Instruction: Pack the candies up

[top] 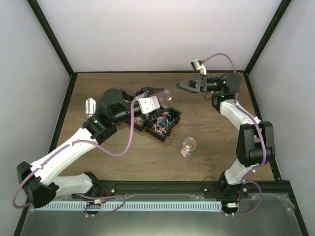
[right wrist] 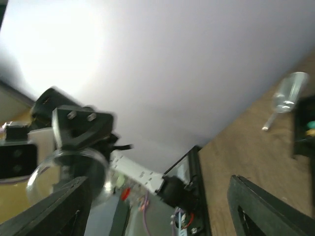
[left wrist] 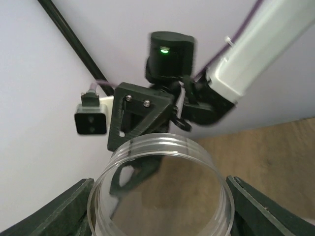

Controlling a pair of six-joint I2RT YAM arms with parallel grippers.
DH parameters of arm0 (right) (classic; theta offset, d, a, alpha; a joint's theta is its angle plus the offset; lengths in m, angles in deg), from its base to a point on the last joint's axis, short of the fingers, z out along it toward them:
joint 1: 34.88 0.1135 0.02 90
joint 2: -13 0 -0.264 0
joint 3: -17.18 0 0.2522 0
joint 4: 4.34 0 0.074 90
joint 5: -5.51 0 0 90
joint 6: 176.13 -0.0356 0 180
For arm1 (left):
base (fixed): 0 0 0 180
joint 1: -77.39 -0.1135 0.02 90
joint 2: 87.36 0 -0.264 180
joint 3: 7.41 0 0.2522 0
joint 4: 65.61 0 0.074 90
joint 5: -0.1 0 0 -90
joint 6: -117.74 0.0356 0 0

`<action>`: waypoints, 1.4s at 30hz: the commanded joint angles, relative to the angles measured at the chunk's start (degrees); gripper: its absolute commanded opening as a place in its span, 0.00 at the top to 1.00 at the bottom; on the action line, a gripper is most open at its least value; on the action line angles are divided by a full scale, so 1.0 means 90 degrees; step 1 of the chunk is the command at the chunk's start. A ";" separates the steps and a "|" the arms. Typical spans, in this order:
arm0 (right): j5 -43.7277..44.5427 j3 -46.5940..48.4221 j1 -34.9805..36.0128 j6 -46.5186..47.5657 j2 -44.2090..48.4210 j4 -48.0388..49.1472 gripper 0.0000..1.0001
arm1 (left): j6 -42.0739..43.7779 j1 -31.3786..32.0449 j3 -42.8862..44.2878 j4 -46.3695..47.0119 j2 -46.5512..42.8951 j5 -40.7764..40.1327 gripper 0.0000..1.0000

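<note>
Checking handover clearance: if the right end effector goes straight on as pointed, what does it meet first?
Probably the clear jar held in the left end effector, mouth towards it. The right end effector, jaws open, points that way, but its wrist view shows the jar off-centre, so it may slip past.

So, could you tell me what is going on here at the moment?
The left claw holds a clear jar, apparently empty, on its side near the black tray of candies, with its mouth turned toward the right arm. The right claw hangs open and empty just beyond it. A small jar with sweets inside stands on the table, and a silver scoop lies off to the left, untouched.
</note>
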 commanded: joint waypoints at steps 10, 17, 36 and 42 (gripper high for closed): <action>0.1813 0.2265 -0.2700 1.2097 -0.0749 -1.4357 0.18 | -0.0288 0.0287 0.3139 -0.5880 0.2428 0.0623 0.42; 0.2776 0.2127 -0.3585 1.3462 -0.1125 -1.5358 0.01 | -0.0348 0.1187 0.4856 -0.7243 0.4379 -0.0410 0.43; 0.2209 0.1566 -0.3612 1.4252 -0.1095 -1.5624 0.02 | -0.0733 0.2049 0.6217 -0.8443 0.6070 -0.1808 0.41; 0.2128 0.1576 -0.3630 1.4307 -0.1224 -1.5669 0.02 | -0.0635 0.2115 0.6465 -0.8639 0.6262 -0.1741 0.41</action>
